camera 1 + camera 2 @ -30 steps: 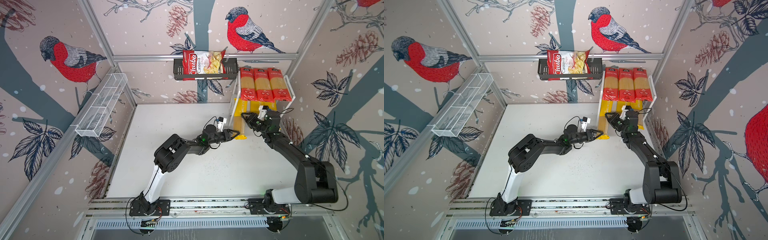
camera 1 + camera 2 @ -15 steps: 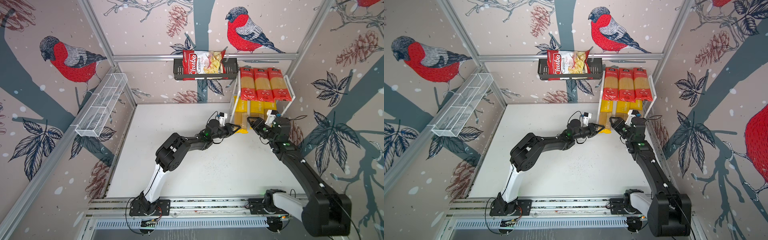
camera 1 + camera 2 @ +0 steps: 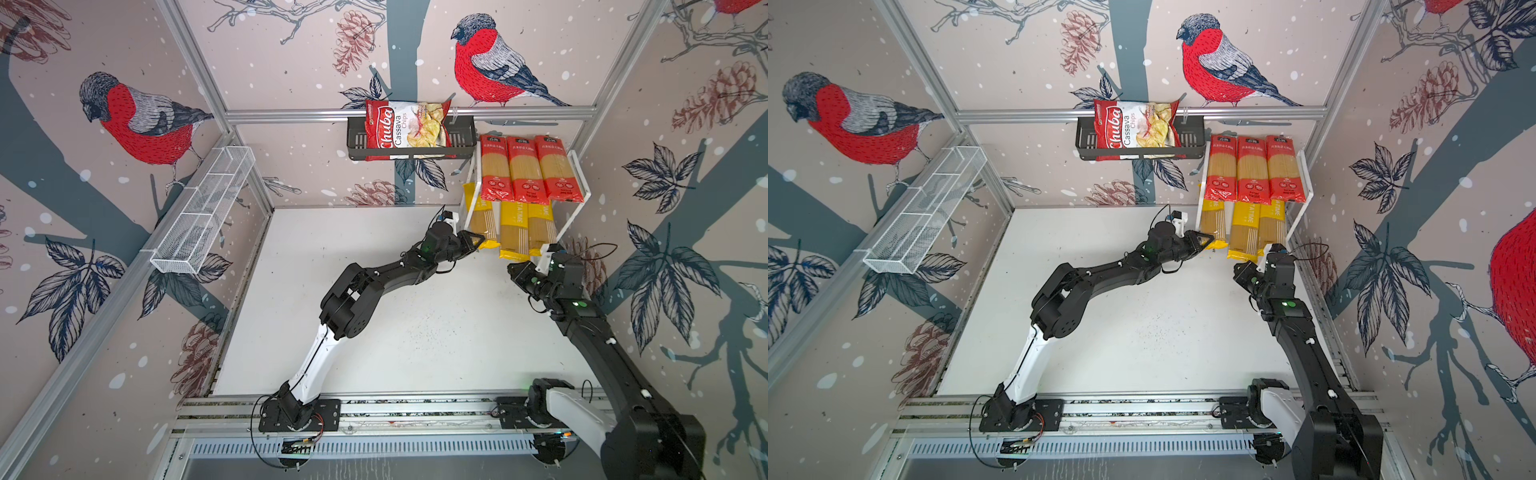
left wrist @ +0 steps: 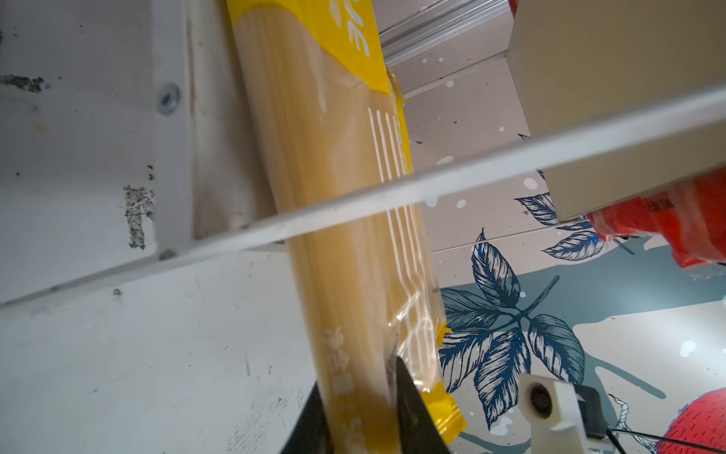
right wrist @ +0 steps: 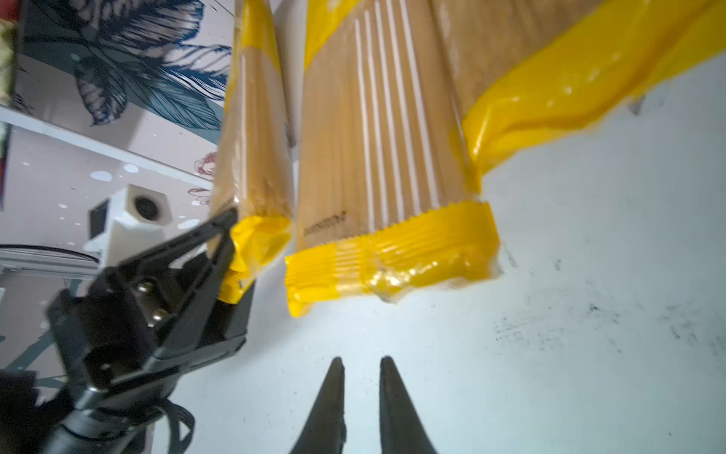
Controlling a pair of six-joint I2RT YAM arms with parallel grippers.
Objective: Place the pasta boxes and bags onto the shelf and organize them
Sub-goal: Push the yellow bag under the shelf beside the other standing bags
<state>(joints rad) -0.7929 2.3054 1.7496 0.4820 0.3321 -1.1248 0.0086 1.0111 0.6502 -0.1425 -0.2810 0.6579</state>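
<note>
The left tool (image 3: pixel 478 240) is clamped on the near yellow end of the held yellow pack (image 3: pixel 484 220). The left wrist view shows its two black fingers (image 4: pixel 408 401) pressing this pack (image 4: pixel 334 196) from both sides. The pack is the leftmost of the three yellow ones and points slightly aslant under the upper board of the shelf (image 3: pixel 582 174). A thin white leg crosses in front of it in the left wrist view. Whether it rests fully on the lower board cannot be told.

The other two yellow packs (image 3: pixel 514 232) (image 3: pixel 540 226) lie just beside it on the lower level. Their near ends stick out past the upper board. Three red packs (image 3: pixel 523 168) lie side by side, touching, on the upper board.

The right tool (image 3: pixel 513 270) hangs above the white surface (image 3: pixel 374 324), near the end of the middle yellow pack (image 5: pixel 377 137) but not touching it. In the right wrist view its fingers (image 5: pixel 334 393) stand a little apart, with a narrow gap and nothing between them.

A chips bag (image 3: pixel 405 129) sits in the black basket (image 3: pixel 357 143) on the back wall.
</note>
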